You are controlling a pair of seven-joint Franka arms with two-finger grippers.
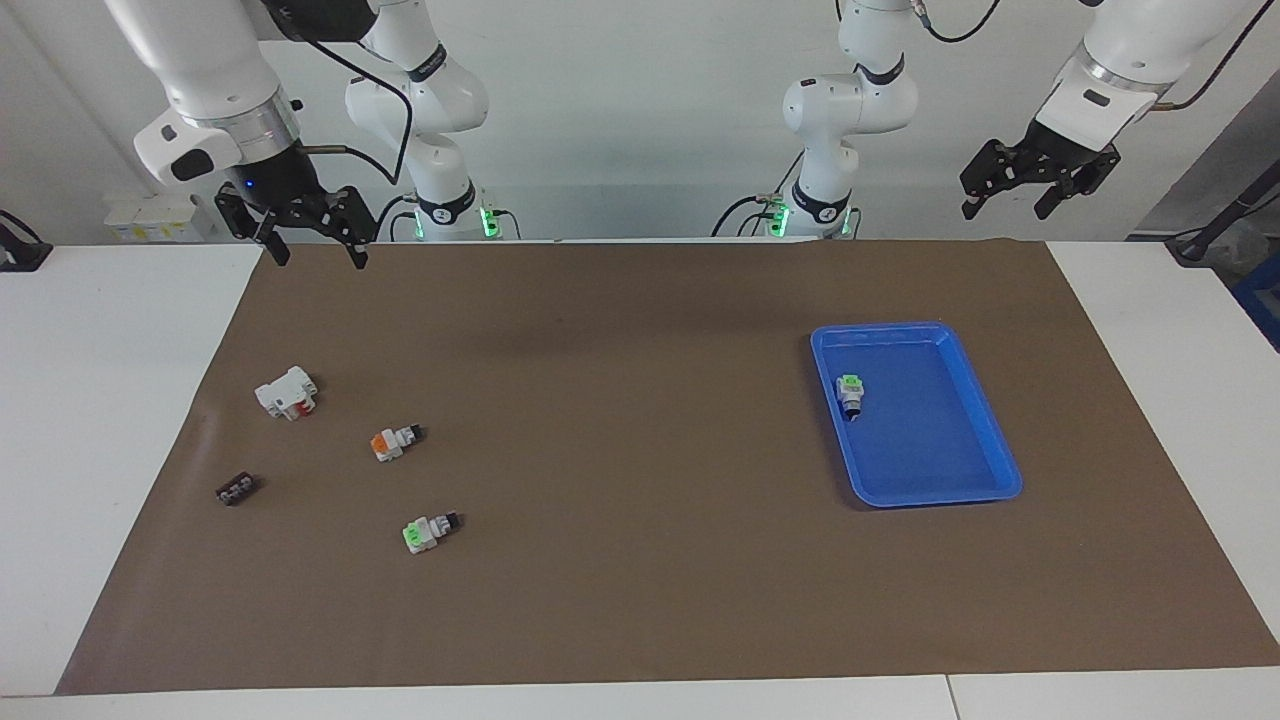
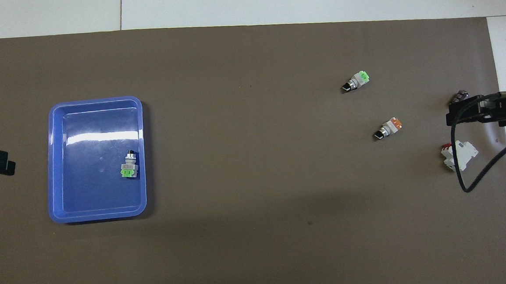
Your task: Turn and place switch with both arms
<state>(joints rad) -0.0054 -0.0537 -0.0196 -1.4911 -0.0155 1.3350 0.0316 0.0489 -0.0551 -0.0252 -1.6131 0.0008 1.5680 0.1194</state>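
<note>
The switch (image 1: 393,441) lies on its side on the brown mat toward the right arm's end, orange block at one end and black knob at the other; the overhead view shows the switch (image 2: 388,128) too. My right gripper (image 1: 320,258) hangs open and empty, high over the mat's edge at that end, well apart from the switch. My left gripper (image 1: 1006,211) hangs open and empty, raised over the middle of the mat's edge at the left arm's end. Both arms hold still.
A blue tray (image 1: 985,425) toward the left arm's end holds a green-ended switch (image 1: 850,392). Another green-ended switch (image 1: 428,532), a white block with a red mark (image 1: 286,393) and a small black part (image 1: 236,489) lie around the orange switch.
</note>
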